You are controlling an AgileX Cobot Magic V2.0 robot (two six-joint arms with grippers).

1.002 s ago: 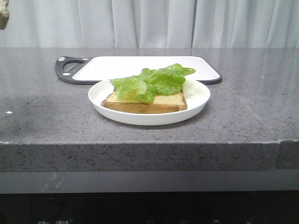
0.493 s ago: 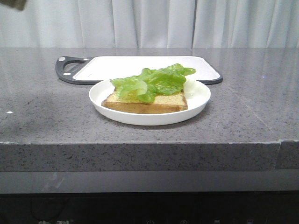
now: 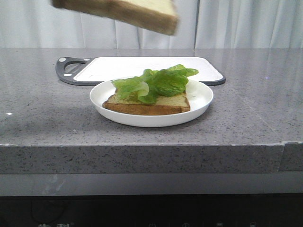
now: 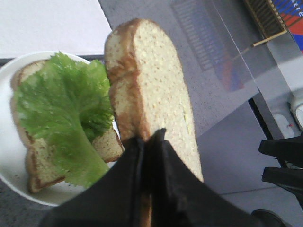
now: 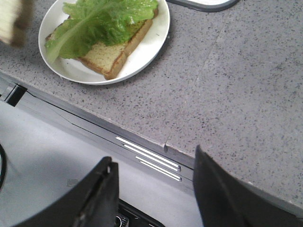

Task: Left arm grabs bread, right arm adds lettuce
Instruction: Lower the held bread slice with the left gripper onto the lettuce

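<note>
Swung into view since half a second ago: bread (image 3: 124, 13), aloft at twelve o'clock above plate (image 3: 201, 101), clamped by left gripper (image 4: 150, 142) at its crust edge. Light, soft, crumbly; best pinched at crust. Lettuce (image 3: 156, 82) on lower slice (image 3: 147, 105). Right gripper (image 5: 154, 189) spread, empty.

you see a white plate (image 3: 201, 101) resting on the grey speckled surface (image 3: 246, 118), a white cutting board (image 3: 118, 66) with a dark handle just behind it, pale curtains (image 3: 236, 23) beyond.
</note>
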